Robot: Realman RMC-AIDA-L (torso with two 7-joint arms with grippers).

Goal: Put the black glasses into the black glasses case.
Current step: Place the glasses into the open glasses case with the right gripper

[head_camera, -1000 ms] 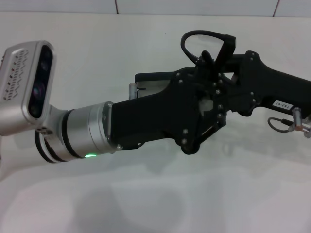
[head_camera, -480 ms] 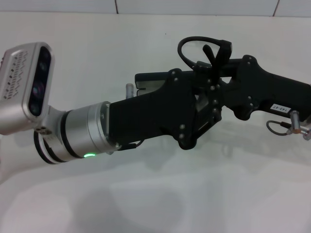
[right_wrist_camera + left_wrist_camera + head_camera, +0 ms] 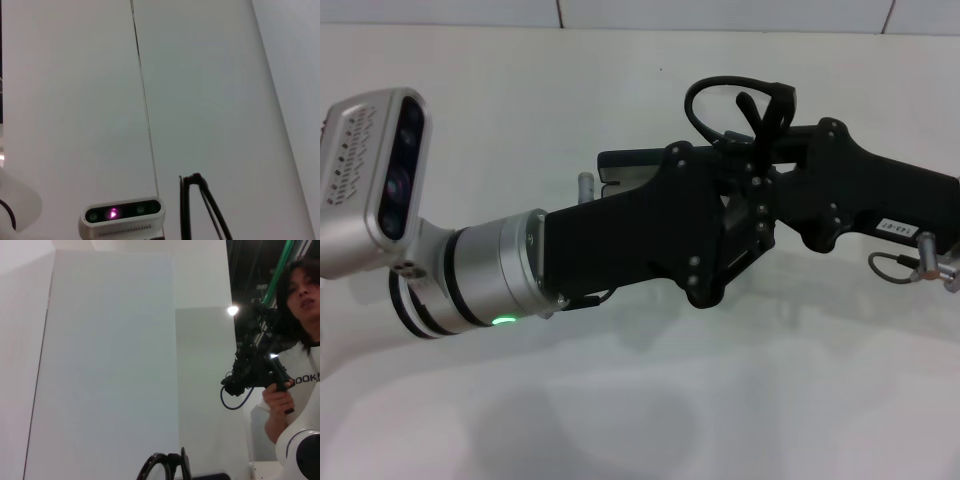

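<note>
The black glasses point(image 3: 735, 95) stand upright in the air, one oval lens rim and folded temple arms sticking up where the two grippers meet. My left gripper point(image 3: 745, 150) reaches in from the left and my right gripper point(image 3: 772, 150) from the right, their front ends overlapping under the glasses. Which one holds them is hidden. The glasses' rim point(image 3: 162, 467) shows close in the left wrist view, and their temple arms point(image 3: 197, 210) show in the right wrist view. The black glasses case point(image 3: 625, 165) lies behind the left gripper, mostly covered, with a strip of grey lining showing.
A white table point(image 3: 620, 400) spreads under both arms, with a wall seam along its far edge. My left arm's wrist camera point(image 3: 380, 170) juts out at the left. A person point(image 3: 295, 340) holding a black device stands off to the side.
Both grippers and the glasses shifted slightly to the left, the right gripper and the glasses also down, during the first half second. Since then they have stayed almost still.
</note>
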